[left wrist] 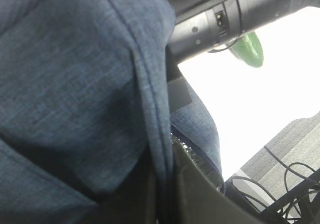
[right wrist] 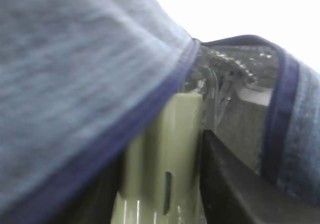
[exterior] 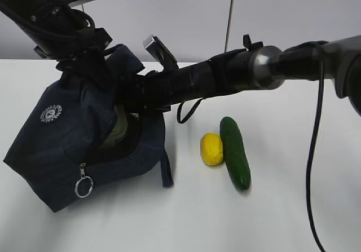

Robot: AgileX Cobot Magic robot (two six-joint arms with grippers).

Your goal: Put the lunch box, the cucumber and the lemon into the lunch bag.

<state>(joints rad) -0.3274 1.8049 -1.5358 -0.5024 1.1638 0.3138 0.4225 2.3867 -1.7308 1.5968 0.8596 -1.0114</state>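
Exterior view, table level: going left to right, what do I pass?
lunch bag with its silver ring pull → lemon → cucumber, lying against the lemon's right side. The right arm reaches across above them into the bag's opening.

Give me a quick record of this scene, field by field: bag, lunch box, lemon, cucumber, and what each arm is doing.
lunch bag: dark navy, tipped on the table, mouth open toward the right
lunch box: sage-green lid seen inside the bag's mouth, between the right gripper's fingers
lemon: on the table right of the bag, outside it
cucumber: lying beside the lemon, on its right, outside the bag
right gripper: reached into the bag, closed on the lunch box
left gripper: shut, at the bag's top edge; grip hidden
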